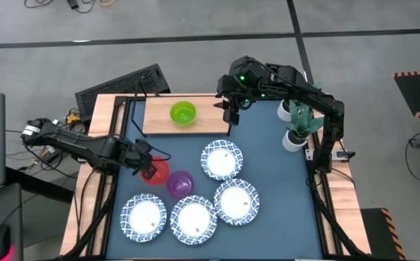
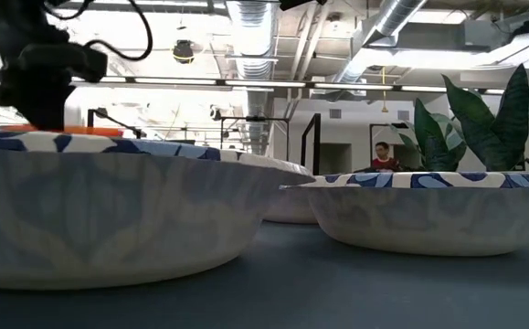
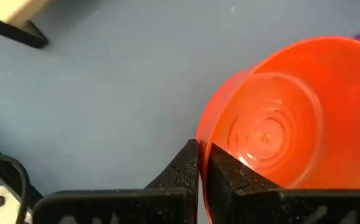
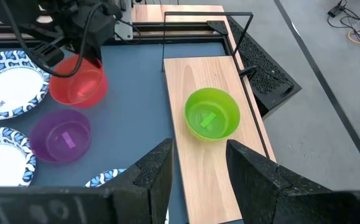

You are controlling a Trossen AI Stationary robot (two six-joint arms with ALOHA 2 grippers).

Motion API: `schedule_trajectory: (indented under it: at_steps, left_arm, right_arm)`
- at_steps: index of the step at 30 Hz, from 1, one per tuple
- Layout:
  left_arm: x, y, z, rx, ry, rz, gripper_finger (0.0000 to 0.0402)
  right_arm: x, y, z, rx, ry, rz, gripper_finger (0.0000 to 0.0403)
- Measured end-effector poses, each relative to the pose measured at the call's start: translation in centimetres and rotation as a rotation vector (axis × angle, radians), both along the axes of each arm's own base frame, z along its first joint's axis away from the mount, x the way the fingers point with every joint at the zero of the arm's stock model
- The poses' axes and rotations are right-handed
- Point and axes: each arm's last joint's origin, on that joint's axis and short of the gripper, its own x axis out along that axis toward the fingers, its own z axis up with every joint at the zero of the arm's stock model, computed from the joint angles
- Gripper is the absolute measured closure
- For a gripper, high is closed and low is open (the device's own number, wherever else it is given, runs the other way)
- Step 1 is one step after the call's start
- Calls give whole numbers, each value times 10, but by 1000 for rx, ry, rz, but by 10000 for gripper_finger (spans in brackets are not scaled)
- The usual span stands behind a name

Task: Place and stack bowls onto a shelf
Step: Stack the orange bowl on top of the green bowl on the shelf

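Note:
My left gripper (image 1: 146,165) is shut on the red bowl (image 1: 157,173) at the table's left middle; the bowl also shows in the right wrist view (image 4: 77,84). A purple bowl (image 1: 180,183) stands right beside it on its base. A green bowl (image 1: 183,113) stands on the shelf's wooden board (image 1: 159,116) at the far side. Several white bowls with blue rims (image 1: 222,159) stand on the near half of the table. My right gripper (image 1: 231,109) is open and empty above the board's right end (image 4: 195,155). My left gripper holds the red bowl by its rim (image 3: 203,127), on the side toward the table's left. One finger (image 3: 229,177) is inside the bowl and one (image 3: 181,169) outside. The fingers slant down from the left. The bowl's mouth faces up; its base is off the table.
A white plant pot (image 1: 293,138) with a green plant stands at the table's right edge. The shelf's black wire posts (image 4: 167,37) rise around the board. A black box lies beyond the far left corner. In the low view, two white bowls (image 2: 109,210) fill the foreground.

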Motion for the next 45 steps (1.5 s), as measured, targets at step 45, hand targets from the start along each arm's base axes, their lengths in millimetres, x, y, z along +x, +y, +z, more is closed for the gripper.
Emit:
schedule_trajectory:
  at_steps: [45]
  left_arm:
    - [54, 41, 186, 1158, -302, 312, 402]
  right_arm:
    - [87, 39, -5, -280, -392, -122, 227]
